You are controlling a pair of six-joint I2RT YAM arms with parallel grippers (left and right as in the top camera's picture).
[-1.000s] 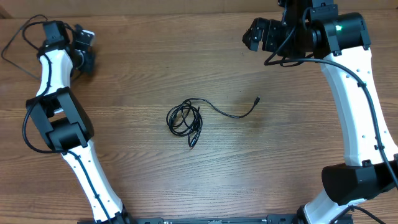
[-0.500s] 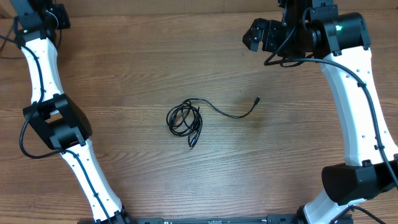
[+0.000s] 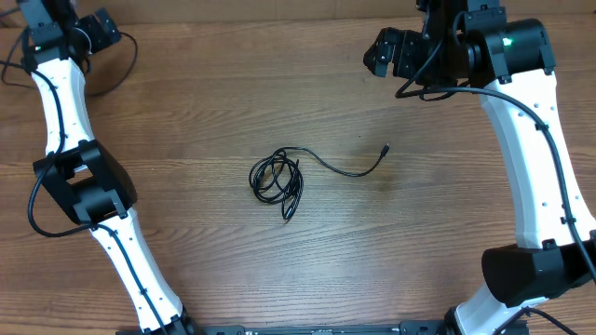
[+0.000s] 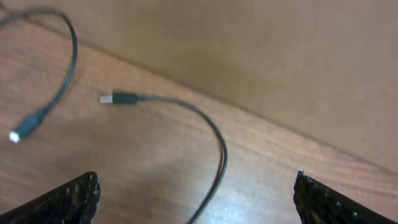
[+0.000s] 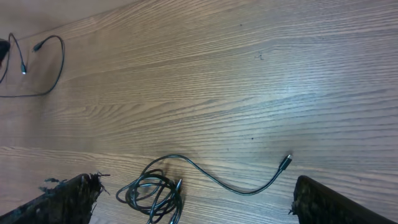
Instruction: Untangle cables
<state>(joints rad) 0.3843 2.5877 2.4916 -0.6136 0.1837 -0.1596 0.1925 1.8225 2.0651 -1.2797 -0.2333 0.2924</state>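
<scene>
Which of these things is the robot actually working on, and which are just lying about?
Part of the job:
- tangled coil of cables
- its trailing strand
- loose cable near the table's far left corner

Just there:
- wooden table
- thick wiring on the arms

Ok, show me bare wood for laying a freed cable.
Bare: the far middle between left gripper and right gripper; the near strip below the coil. Crowded: the coil with its trailing strand, and the loose cable at the far-left corner.
</scene>
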